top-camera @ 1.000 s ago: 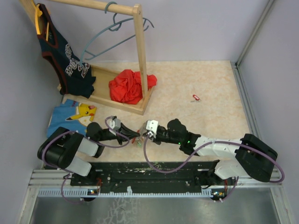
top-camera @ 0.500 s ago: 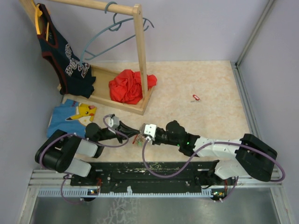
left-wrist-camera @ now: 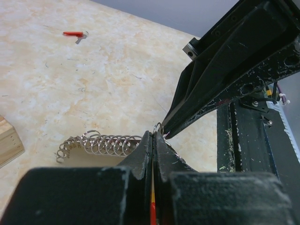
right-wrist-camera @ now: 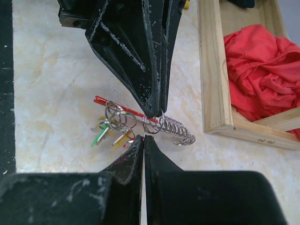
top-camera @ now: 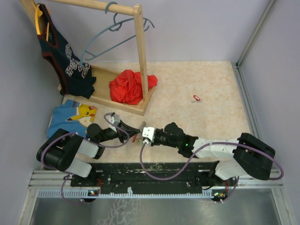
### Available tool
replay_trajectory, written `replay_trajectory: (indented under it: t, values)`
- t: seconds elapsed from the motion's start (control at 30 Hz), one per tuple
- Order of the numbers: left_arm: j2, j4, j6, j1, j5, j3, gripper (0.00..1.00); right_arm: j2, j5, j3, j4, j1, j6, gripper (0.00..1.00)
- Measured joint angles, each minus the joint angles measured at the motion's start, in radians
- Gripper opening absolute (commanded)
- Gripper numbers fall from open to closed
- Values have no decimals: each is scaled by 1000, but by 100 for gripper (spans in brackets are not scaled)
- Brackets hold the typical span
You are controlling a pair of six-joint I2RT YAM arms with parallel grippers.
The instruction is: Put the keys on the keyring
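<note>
The keys [right-wrist-camera: 110, 133], with green, yellow and red heads, hang bunched on metal rings above the table; they also show in the top view [top-camera: 137, 139]. One more red key [top-camera: 196, 98] lies apart at the far right, also seen in the left wrist view [left-wrist-camera: 75, 33]. My left gripper [right-wrist-camera: 154, 111] is shut on the keyring's thin grey wire [right-wrist-camera: 157, 123] at the bunch. My right gripper [right-wrist-camera: 143, 139] is shut tip to tip with it, pinching a thin wire [right-wrist-camera: 144, 134] from the same bunch. Both grippers meet in the left wrist view [left-wrist-camera: 153, 137].
A coil of linked metal rings [right-wrist-camera: 180, 131] trails from the bunch toward the wooden rack base [right-wrist-camera: 213, 70]. A red cloth [right-wrist-camera: 262, 42] lies in that base. A grey-blue hanger [top-camera: 112, 33] and a dark jersey [top-camera: 65, 56] hang on the rack. A Pokémon shirt [top-camera: 75, 115] lies left.
My right gripper and my left gripper have barely moved. Both stay shut at the ring bunch.
</note>
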Motion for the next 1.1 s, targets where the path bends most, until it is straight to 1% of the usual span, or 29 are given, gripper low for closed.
replay_trajectory:
  t: [0.13,0.43,0.67,0.77,1.03,1.1]
  values:
    - [-14,1,-3,-3,-22,-12,0,2,25,10,-9,9,-30,0]
    - [-20,2,-2,-6,-28,-23,18,-73,62,59,-157,17,-117,0]
    - [-29,2,-1,-3,-18,-23,29,-92,47,119,-275,17,-175,0]
    - [-39,2,1,-2,12,-22,34,-92,35,143,-334,18,-197,0]
    - [-41,3,28,-1,111,11,41,-92,0,190,-423,18,-241,0]
    - [-38,2,39,-1,126,19,41,-92,-8,195,-435,18,-247,0]
